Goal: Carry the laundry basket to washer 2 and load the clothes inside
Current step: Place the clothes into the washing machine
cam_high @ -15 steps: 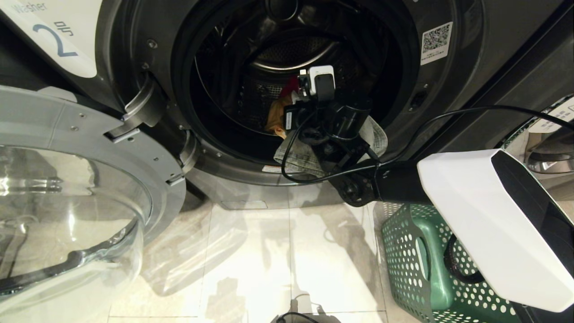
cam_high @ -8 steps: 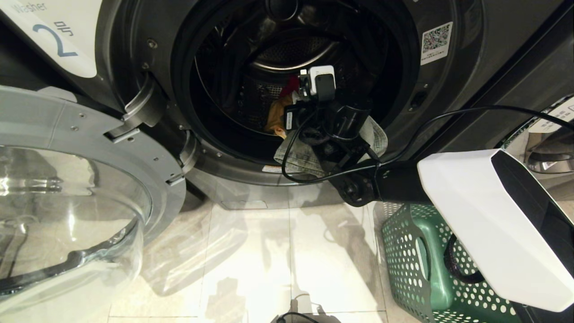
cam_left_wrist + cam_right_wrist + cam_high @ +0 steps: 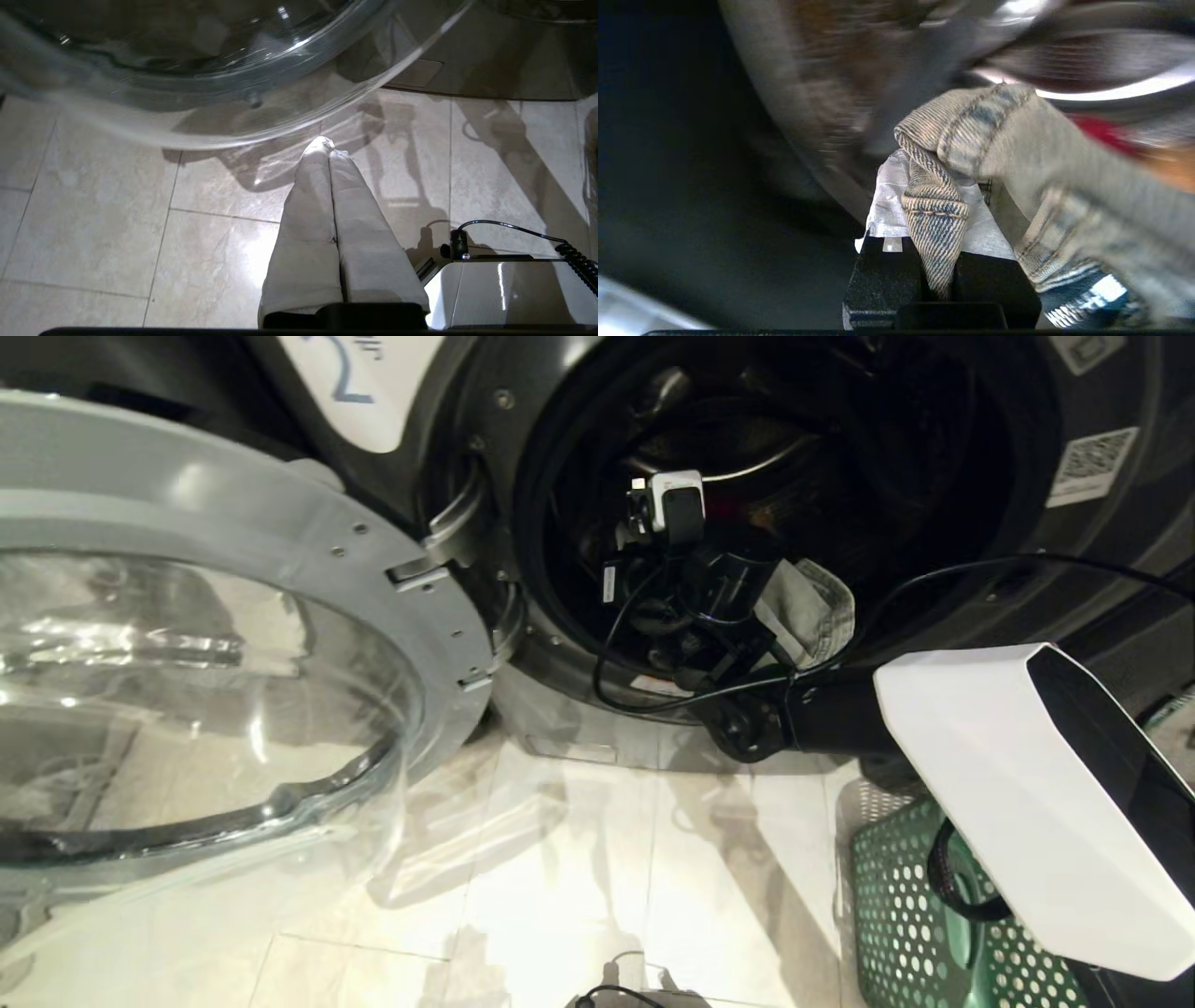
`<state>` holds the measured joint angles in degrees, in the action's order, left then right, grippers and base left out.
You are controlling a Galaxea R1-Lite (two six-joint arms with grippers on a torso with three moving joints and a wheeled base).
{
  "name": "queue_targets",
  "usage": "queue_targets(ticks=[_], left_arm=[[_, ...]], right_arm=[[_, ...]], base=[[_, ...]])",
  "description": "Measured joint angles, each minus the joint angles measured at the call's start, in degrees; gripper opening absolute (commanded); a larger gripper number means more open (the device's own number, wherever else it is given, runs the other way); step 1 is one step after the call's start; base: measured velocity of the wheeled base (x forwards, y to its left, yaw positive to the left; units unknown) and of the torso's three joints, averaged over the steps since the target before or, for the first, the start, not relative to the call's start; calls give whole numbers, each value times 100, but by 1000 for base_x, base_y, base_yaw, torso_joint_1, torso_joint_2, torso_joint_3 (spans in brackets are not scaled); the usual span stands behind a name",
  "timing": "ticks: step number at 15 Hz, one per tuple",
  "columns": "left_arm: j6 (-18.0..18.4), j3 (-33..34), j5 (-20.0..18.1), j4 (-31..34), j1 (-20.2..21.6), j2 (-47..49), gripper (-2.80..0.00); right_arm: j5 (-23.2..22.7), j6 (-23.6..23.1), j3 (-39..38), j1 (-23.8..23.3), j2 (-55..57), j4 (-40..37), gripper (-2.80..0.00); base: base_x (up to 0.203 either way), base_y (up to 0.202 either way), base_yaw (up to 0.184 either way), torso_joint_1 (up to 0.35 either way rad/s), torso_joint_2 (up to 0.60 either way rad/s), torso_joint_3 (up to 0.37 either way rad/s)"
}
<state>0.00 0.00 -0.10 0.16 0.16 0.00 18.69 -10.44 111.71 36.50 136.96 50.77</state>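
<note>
Since a moment ago the whole view has slid: the washer's mouth and the open door now sit further right, and the blue "2" label is near the top. That is the camera turning, not the things moving. The right hand now sits further left in the drum's mouth.

Washer 2 is the big dark machine at the far side. Its glass door hangs wide open on the left, so the round mouth is free for loading.

The right hand reaches into the drum mouth. It is clenched on a fold of jeans. The pinch is on a thick seam, likely because a seam gives a firm grip that will not slip. In the head view the rest of the jeans lies over the lower lip of the mouth, to the right of the hand. So the jeans are only part way in. Their long way seems to run from the hand back out across the rim, towards the near right.

Deeper in the drum there is something red and something orange, too blurry to name.

The laundry basket stands on the floor at the near right, under the right arm, close by for the next grab.

The left hand is clenched on nothing, low over the floor tiles below the door.
</note>
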Motion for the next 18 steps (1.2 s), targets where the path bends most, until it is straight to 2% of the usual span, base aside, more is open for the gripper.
queue_targets(ticks=[3, 11, 15, 18], left_arm=[[0, 0, 3, 11, -3, 0, -280], [0, 0, -1, 0, 2, 0, -280], [0, 0, 0, 0, -2, 0, -280], [0, 0, 0, 2, 0, 0, -280]], right_arm=[[82, -70, -14, -98, 2, 31, -280], [335, -406, -155, -287, -6, 342, -280], [478, -416, -643, -313, -191, 338, -280], [488, -408, -1181, -325, -423, 686, -280]], base=[[1, -7, 148, -1, 3, 3], [0, 0, 0, 0, 0, 0], [0, 0, 0, 0, 0, 0], [0, 0, 0, 0, 0, 0]])
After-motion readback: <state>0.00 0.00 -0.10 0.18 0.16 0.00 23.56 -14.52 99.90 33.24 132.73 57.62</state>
